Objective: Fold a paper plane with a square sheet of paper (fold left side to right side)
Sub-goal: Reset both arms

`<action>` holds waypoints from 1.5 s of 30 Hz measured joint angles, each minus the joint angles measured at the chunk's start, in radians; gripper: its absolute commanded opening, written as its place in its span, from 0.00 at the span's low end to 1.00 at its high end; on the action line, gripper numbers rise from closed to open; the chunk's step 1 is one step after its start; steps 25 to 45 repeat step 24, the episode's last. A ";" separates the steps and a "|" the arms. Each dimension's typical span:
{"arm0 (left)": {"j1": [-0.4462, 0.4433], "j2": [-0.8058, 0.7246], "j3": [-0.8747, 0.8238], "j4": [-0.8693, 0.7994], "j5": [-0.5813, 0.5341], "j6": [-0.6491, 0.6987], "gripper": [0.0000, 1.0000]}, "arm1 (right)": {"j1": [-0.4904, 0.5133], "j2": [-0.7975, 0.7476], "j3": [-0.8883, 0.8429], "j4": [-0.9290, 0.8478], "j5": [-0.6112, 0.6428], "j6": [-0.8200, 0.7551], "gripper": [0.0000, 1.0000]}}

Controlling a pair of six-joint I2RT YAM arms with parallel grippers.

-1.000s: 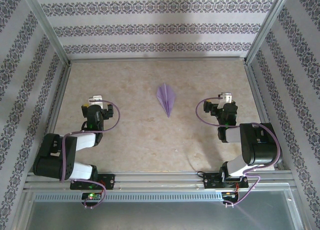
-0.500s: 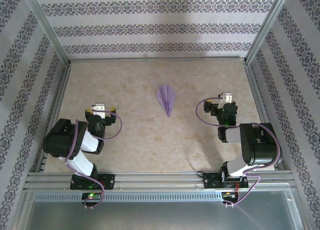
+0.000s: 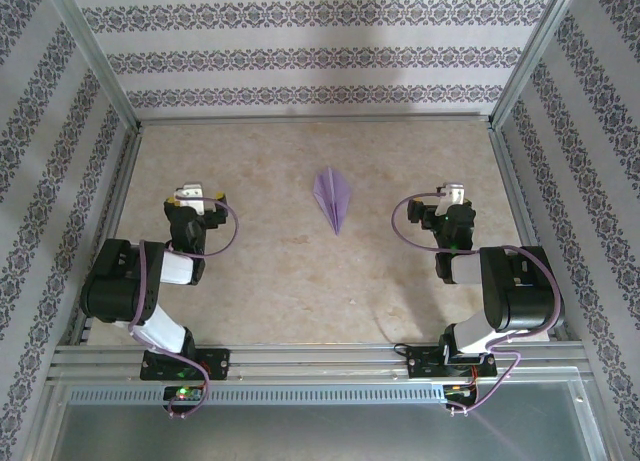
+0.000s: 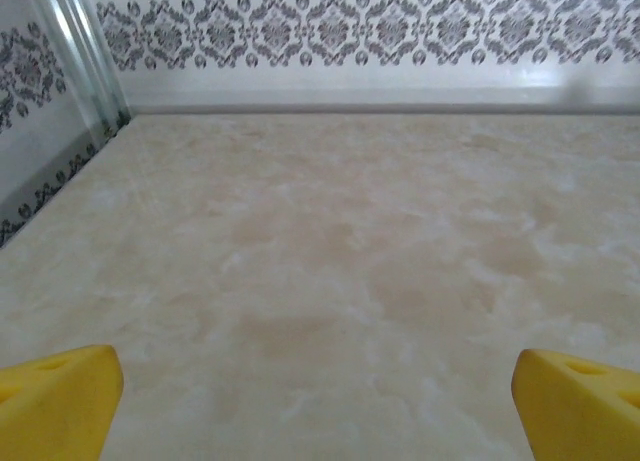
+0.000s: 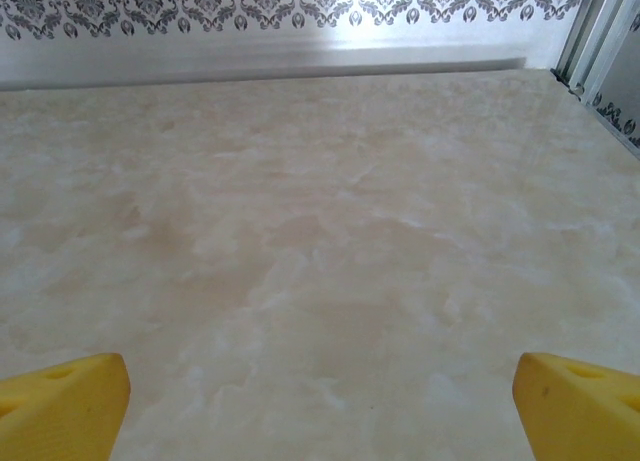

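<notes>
Paper plane: the lavender paper plane (image 3: 334, 199) lay flat on the marbled table (image 3: 270, 291), a little toward 12 o'clock from the table's middle. It was a narrow dart with its sharp tip pointing to 6 o'clock, toward my bases, and its wider end to 12 o'clock.
Left gripper: my left gripper (image 3: 192, 196) sat at about 9 o'clock from the plane, well apart from it and aimed toward 12 o'clock, with its jaws spread wide.
Left pads: in my left wrist view the left yellow pads (image 4: 60, 396) stood at the two bottom corners, with bare table between them.
Right gripper: my right gripper (image 3: 452, 195) sat at about 3 o'clock from the plane, also well apart and aimed toward 12 o'clock. Its jaws were spread wide too, pinching nothing.
Right pads: in my right wrist view the right yellow pads (image 5: 575, 406) stood just as far apart, over bare table.
Arms: both were folded low over the near half of the table, elbows toward 6 o'clock, with a purple cable (image 3: 228, 236) looped beside each wrist.
Far edge: a patterned wall (image 3: 320, 56) closed the table at 12 o'clock, and both wrist cameras faced it.
</notes>
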 measured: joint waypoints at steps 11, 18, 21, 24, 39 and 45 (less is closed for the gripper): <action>0.000 0.000 0.000 -0.064 0.014 -0.001 1.00 | 0.000 0.000 0.001 -0.001 0.000 0.000 0.98; 0.000 0.000 0.000 -0.066 0.019 -0.001 1.00 | 0.003 0.000 0.002 -0.003 0.003 -0.001 0.98; 0.000 0.000 0.000 -0.066 0.022 -0.001 1.00 | 0.017 0.000 0.005 -0.008 0.010 -0.005 0.98; 0.000 0.000 0.000 -0.066 0.022 -0.001 1.00 | 0.020 0.000 0.006 -0.008 0.011 -0.007 0.98; 0.000 0.000 0.000 -0.066 0.022 -0.001 1.00 | 0.020 0.000 0.006 -0.008 0.011 -0.007 0.98; 0.000 0.000 0.000 -0.066 0.022 -0.001 1.00 | 0.020 0.000 0.006 -0.008 0.011 -0.007 0.98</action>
